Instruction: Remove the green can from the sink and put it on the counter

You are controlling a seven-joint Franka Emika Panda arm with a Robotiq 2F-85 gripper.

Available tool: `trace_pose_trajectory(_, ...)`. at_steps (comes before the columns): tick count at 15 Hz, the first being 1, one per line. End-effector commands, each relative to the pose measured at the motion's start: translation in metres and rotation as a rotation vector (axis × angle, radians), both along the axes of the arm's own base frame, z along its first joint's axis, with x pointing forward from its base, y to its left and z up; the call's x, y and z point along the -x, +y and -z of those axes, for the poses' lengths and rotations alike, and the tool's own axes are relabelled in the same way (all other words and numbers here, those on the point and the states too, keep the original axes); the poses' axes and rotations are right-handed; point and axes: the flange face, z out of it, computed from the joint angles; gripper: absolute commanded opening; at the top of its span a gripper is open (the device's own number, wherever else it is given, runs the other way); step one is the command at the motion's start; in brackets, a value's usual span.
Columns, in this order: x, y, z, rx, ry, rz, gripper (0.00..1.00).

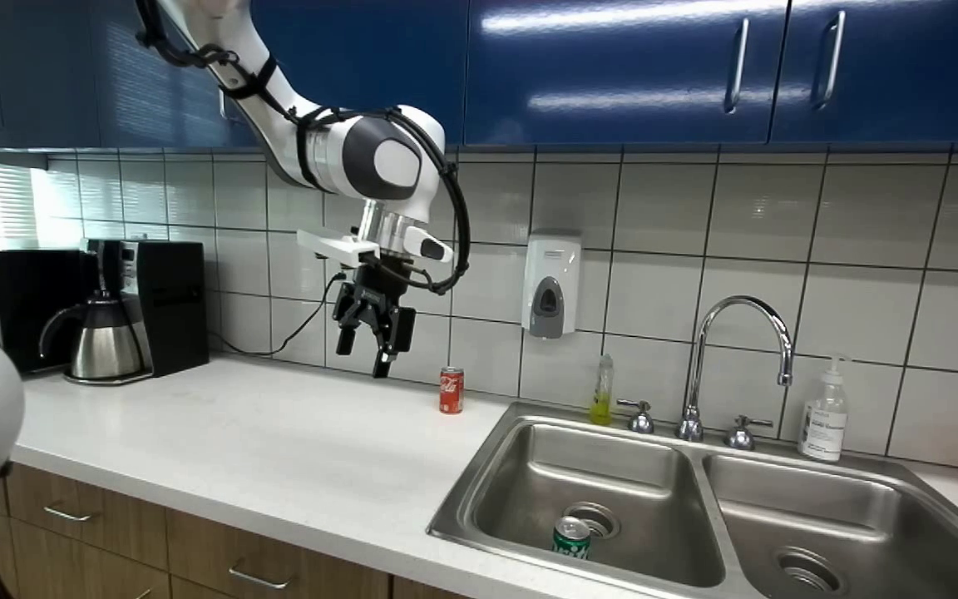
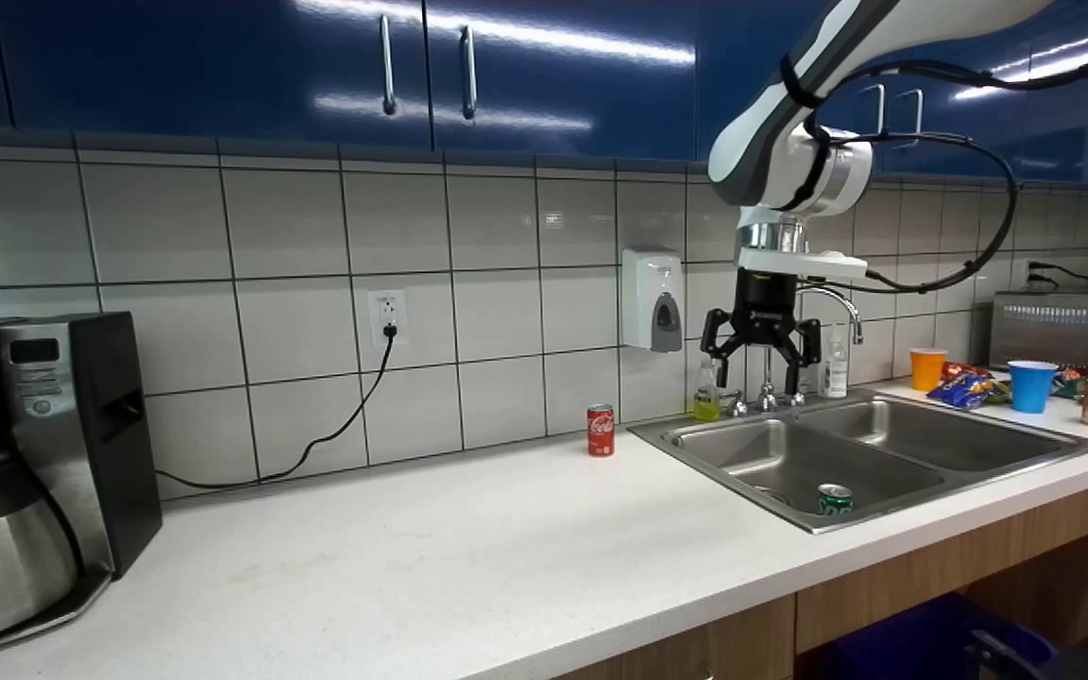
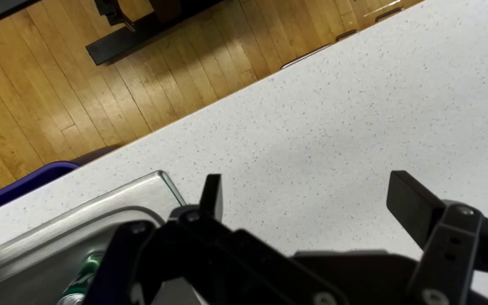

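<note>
The green can [image 1: 571, 541] with a silvery top stands in a basin of the steel sink [image 1: 472, 485], near its drain and front wall. It also shows in an exterior view [image 2: 834, 501], its lower part hidden by the sink edge. In the wrist view the can [image 3: 81, 279] is at the lower left, partly hidden by a gripper finger. My gripper [image 1: 364, 353] hangs high over the pale counter [image 1: 279, 449], to the side of the sink. It is open and empty; in the wrist view its fingers [image 3: 307, 195] are wide apart with only counter between them.
A red can [image 1: 451, 391] stands on the counter by the wall, beside the sink. A chrome faucet [image 1: 699, 358], a yellow soap bottle [image 1: 602, 399] and a pump bottle [image 1: 824, 424] line the sink's back. Cups [image 2: 1031, 387] and snack bags [image 2: 961, 389] lie beyond the sink.
</note>
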Motion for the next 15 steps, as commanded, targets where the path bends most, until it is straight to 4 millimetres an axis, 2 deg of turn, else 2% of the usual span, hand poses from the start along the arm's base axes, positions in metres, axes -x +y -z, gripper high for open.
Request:
trace_pose_trajectory(1, 0.004, -0.021, 0.009, 0.024, -0.016, 0.026, 1.00)
trace_pose_trajectory(11, 0.016, -0.121, 0.062, 0.036, -0.044, 0.127, 1.00)
trace_pose_trajectory(15, 0.010, -0.149, 0.082, 0.068, -0.059, 0.149, 1.00)
